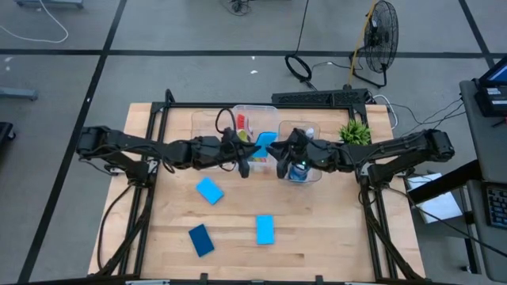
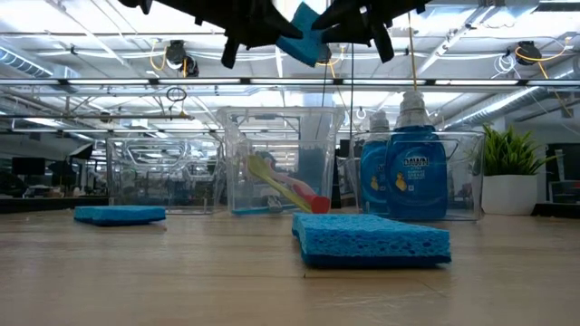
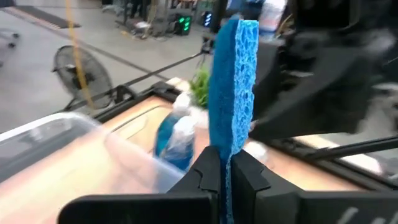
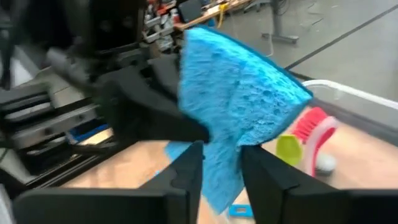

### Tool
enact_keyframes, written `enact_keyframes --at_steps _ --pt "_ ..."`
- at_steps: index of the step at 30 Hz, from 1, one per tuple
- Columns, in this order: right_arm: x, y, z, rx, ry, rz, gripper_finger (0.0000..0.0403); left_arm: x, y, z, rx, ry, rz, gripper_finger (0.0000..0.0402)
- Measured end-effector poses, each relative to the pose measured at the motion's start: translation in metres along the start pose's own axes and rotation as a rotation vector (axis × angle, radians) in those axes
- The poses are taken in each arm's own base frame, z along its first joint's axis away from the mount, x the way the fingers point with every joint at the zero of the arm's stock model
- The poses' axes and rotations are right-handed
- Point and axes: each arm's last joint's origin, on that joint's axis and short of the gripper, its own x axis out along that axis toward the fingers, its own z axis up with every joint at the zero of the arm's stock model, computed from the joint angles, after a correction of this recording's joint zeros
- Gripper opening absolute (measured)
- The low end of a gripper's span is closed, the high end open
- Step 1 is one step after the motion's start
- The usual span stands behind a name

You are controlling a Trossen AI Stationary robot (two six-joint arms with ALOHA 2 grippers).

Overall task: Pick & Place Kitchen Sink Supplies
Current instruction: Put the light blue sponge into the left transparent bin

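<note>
A light blue sponge hangs in the air between my two grippers, above the clear bins; the low view shows this sponge high over the table. My left gripper comes from the table's left and is shut on it. My right gripper comes from the right, with its fingers closed on the sponge too. Two more light sponges and a darker one lie flat on the wood. Blue bottles stand in the right bin, and brushes lean inside the middle bin. My left gripper pinches the sponge across its thin sides, near one end, between both fingers; the sponge stands edge-on out past the fingertips, lifted clear. My right gripper has a narrow corner of the sponge between its two fingers, and the broad face rises beyond them, clear of the table.
Clear plastic bins stand along the far side, with a small green plant at the far right. The three loose sponges lie in the near middle of the table. A black frame borders the table's far corners.
</note>
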Motion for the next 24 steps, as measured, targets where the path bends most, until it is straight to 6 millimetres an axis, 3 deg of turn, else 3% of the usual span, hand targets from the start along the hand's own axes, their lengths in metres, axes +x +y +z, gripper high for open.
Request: enact_keyframes --at_steps 4,12,24 --pt "-0.002 0.002 0.002 0.002 0.006 0.031 0.0138 -0.009 0.005 0.002 0.025 0.039 0.077 0.0008" --pt "-0.012 0.002 0.009 -0.028 -0.007 0.044 0.0214 -0.045 0.020 0.011 0.003 0.131 0.265 0.0007" --pt "-0.043 -0.001 0.031 -0.078 -0.036 0.146 0.0224 -0.108 0.045 0.015 -0.092 0.206 0.572 0.0007"
